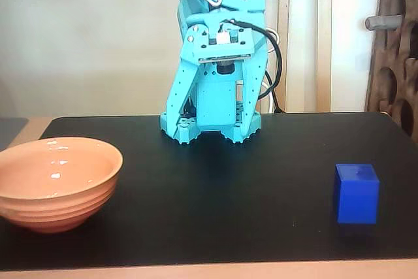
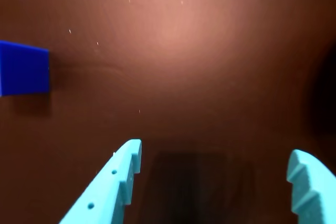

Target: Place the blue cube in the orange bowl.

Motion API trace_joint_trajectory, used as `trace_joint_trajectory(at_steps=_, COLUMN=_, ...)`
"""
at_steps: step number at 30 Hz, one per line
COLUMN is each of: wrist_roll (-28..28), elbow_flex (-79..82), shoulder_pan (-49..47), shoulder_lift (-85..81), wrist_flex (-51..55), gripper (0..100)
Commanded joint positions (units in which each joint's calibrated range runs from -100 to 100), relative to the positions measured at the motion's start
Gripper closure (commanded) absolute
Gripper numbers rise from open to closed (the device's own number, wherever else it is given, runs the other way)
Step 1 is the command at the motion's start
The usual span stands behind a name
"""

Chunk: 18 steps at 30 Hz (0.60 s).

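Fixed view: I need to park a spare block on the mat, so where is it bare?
The widest bare stretch of black mat lies between the orange bowl and the blue cube, in front of the arm base. The left edge is crowded.

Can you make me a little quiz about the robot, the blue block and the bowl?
1. True or false: the blue cube already sits inside the orange bowl.
2. In the fixed view, which side of the black mat holds the bowl: A left, B right?
3. Fill in: in the wrist view, the gripper is ____ and holds nothing.

Key: 1 false, the cube stands on the mat, far from the bowl. 2 A. 3 open.
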Motion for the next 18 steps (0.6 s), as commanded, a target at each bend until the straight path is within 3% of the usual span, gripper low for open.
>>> trace_joint_trajectory(at_steps=1, wrist_roll=-0.02, elbow_flex=-16.84, shoulder_pan=-0.80, shoulder_lift=4.77, wrist_flex=6.73, gripper=68)
trace_joint_trajectory(at_steps=18, wrist_roll=-0.60, elbow_flex=-37.62, shoulder_pan=-12.64, shoulder_lift=18.49, wrist_flex=10.30, gripper=68)
